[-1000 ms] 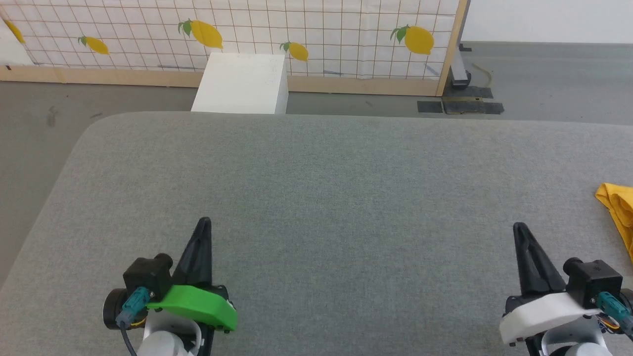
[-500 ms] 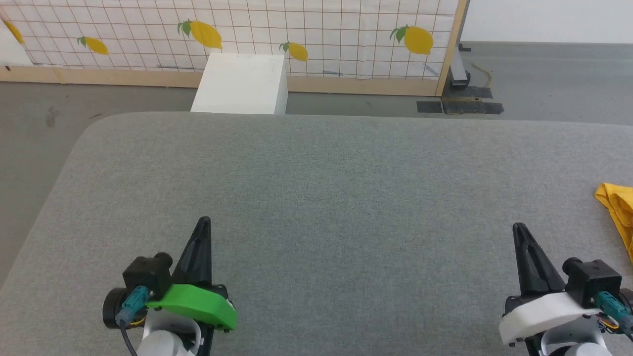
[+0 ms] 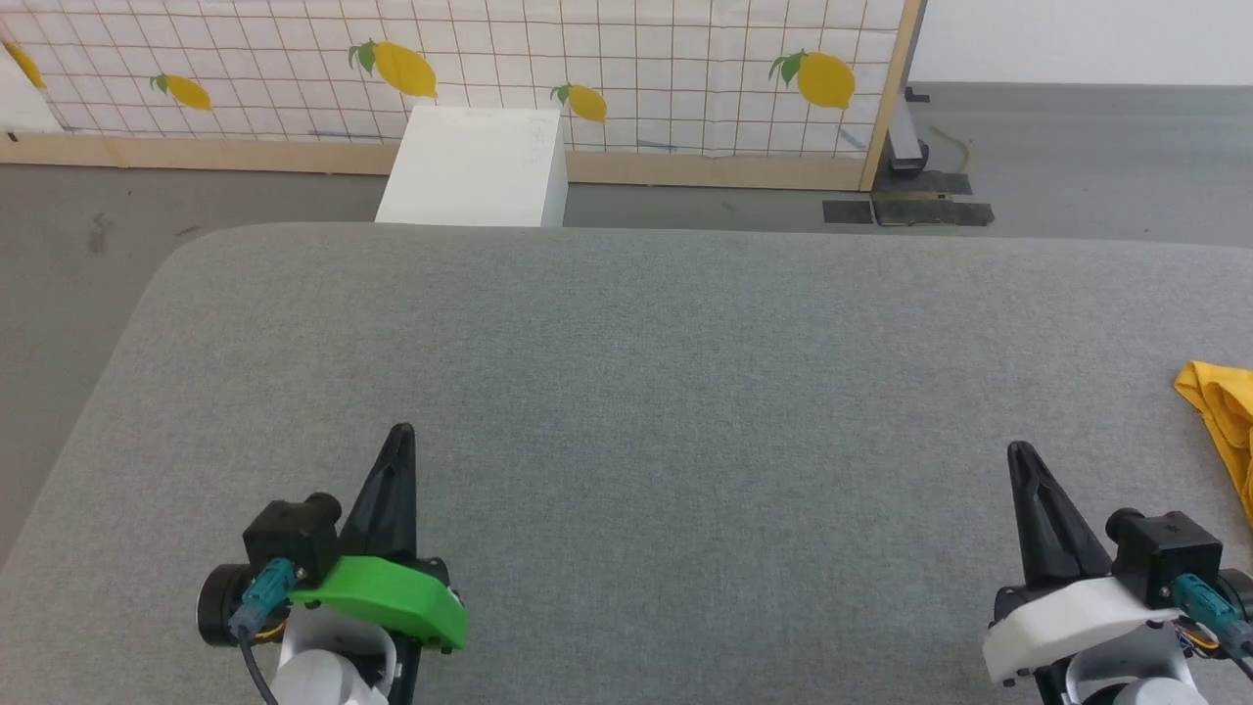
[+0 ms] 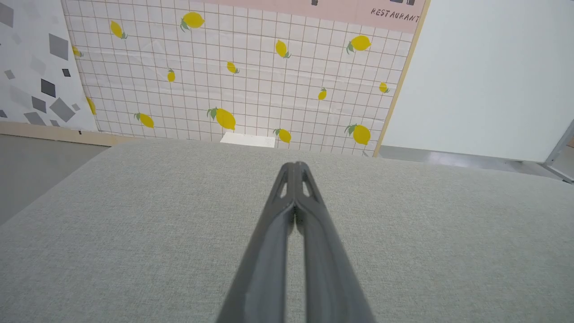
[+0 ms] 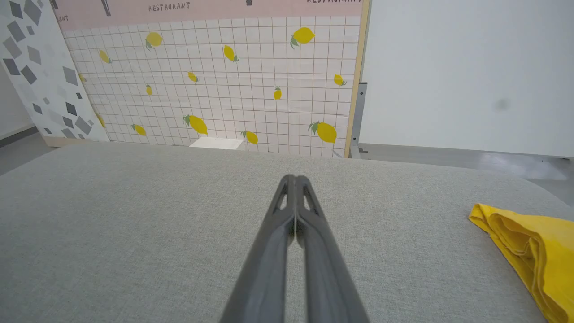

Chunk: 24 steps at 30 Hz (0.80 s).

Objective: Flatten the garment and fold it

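Note:
The mustard-yellow garment (image 3: 1226, 411) lies bunched at the right edge of the grey padded table (image 3: 626, 372), cut off by the head view's border. In the right wrist view the garment (image 5: 533, 251) shows as layered folds at the lower right. My right gripper (image 3: 1023, 453) hovers over the table to the left of the garment, apart from it, fingers pressed together and empty; the right gripper (image 5: 295, 179) looks the same from its wrist. Over the near left of the table my left gripper (image 3: 401, 433) is shut on nothing, as the left gripper (image 4: 295, 166) shows.
A white box (image 3: 475, 166) stands on the floor past the table's far edge. Behind it runs a lemon-print tiled panel (image 3: 587, 69) in a wooden frame. Grey floor (image 3: 1077, 166) lies beyond, with a metal stand foot (image 3: 910, 147) at the panel's right end.
The picture has shifted very slightly, so the camera moved a little. Both grippers stay shut and in nearly the same places.

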{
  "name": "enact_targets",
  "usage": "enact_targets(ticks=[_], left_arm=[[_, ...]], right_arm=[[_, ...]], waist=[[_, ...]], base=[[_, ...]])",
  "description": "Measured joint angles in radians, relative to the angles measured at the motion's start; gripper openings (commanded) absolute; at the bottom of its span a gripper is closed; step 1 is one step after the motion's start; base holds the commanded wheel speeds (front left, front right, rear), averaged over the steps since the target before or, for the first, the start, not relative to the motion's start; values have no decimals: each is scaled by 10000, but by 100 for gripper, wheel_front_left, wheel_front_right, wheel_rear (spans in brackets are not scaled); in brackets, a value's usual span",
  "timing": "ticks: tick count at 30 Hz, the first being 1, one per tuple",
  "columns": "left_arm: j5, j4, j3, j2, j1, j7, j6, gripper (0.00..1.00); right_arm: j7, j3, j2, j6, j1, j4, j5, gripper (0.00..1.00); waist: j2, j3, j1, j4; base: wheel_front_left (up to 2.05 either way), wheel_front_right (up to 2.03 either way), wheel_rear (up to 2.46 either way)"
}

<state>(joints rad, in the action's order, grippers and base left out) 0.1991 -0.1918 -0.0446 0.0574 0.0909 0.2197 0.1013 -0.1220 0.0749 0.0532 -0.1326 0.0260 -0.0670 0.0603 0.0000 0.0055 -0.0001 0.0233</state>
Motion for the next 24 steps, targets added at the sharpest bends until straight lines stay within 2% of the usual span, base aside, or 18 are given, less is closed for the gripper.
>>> enact_targets(ticks=[24], left_arm=[[-510, 443, 100, 0, -139, -539, -232, 0]], right_arm=[[309, -169, 0, 0, -6, 150, -104, 0]], waist=[[0, -13, 0, -57]], base=[[0, 0, 0]])
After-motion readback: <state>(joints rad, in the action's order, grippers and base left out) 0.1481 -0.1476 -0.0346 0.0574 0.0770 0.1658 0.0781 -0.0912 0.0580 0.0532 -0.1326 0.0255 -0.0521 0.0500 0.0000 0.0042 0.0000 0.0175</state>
